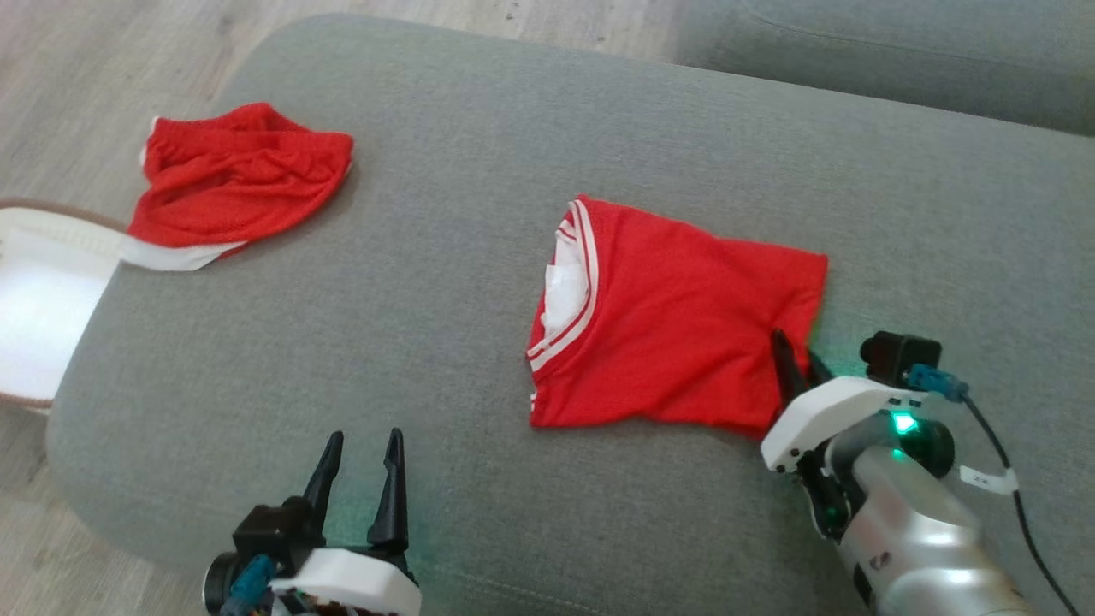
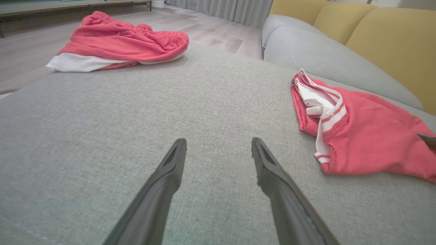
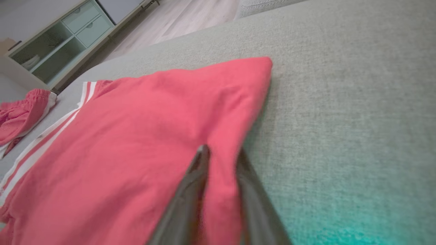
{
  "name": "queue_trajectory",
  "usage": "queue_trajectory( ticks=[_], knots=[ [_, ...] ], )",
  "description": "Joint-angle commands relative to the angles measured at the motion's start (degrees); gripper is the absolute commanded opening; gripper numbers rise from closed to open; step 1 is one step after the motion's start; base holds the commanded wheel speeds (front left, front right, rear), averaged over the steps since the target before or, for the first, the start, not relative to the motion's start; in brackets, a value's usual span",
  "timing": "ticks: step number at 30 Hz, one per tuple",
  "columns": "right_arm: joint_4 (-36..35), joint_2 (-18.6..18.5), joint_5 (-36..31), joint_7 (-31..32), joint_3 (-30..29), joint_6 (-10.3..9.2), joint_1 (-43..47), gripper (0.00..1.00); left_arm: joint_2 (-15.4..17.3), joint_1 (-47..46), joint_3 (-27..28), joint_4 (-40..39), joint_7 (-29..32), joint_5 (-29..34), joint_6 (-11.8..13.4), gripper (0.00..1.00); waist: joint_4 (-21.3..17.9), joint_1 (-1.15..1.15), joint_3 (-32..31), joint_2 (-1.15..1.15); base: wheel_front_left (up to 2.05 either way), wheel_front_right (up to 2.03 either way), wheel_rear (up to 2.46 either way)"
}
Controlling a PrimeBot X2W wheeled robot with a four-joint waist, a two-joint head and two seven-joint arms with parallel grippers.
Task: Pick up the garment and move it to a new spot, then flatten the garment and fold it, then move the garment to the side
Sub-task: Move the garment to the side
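Clearly the shirt (image 1: pixel 684 325) is light, soft and limp, so it will likely sag and unfold from any single hold. Its right hem, where the layers stack, looks the best place to take it, catching every layer at once. It lies flat and folded, right of the middle of the grey cushion (image 1: pixel 479 171), collar toward the cushion's left. The right gripper (image 1: pixel 794 346) sits at the shirt's near right corner, its 2 fingers pinched on a ridge of red cloth. The left gripper (image 1: pixel 365 434) hangs spread wide and empty over the cushion's near left edge, well apart from the shirt.
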Motion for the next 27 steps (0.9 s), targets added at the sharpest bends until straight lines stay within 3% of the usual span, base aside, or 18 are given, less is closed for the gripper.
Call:
queue_trajectory(
  ticks=[1,6,20,27],
  knots=[
    [-0.9,1.1,0.6,-0.1,1.9,0.39,0.1,0.0,0.1,-2.2,1.3,-1.5,-0.5,0.0,-0.2,1.0,-1.6,-0.01,-0.3,0.0,0.0,0.0,0.0],
    [-3.6,1.1,0.7,-0.7,1.6,0.39,0.0,0.0,0.1,-2.0,1.4,-1.9,-0.5,0.5,-0.4,1.0,-6.3,-0.01,-1.4,0.0,0.0,0.0,0.0],
    [-16.1,1.1,-3.2,-0.7,0.6,0.39,7.4,0.0,0.1,-2.0,-0.5,-3.1,-0.5,0.1,-0.9,1.0,-33.2,-0.01,-2.8,0.0,0.0,0.0,0.0],
    [-19.5,1.1,-4.7,-0.7,-2.0,0.39,8.8,0.0,0.1,-2.6,-0.2,-3.0,-0.5,0.8,-1.1,1.0,-39.5,-0.01,-1.6,0.0,0.0,0.0,0.0]
  ],
)
